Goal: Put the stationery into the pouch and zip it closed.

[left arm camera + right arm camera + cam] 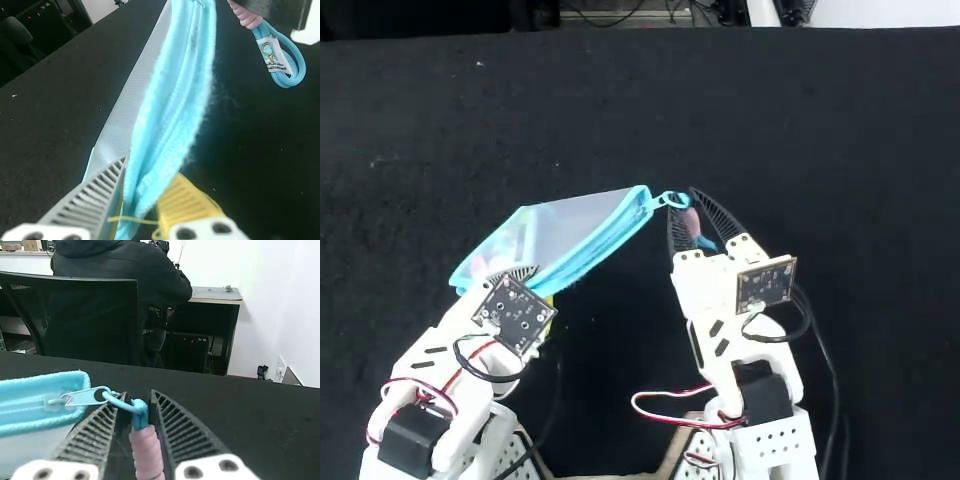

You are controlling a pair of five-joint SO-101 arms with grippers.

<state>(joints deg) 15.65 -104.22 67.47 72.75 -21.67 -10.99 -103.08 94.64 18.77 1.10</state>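
Left gripper (150, 172) fingers (90, 200) pinch the light-blue zipper edge of the pouch (570, 235) at its end closer to the near edge of the surface (800, 120). Right gripper (137, 399) pinches the pink-sleeved blue cord loop (131, 407) on the zipper pull (80, 397) at the pouch's farther end, mid-surface.

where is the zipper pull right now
In the high view the zipper pull sits at the far right corner of the pouch, and its blue loop is pinched in the right gripper.
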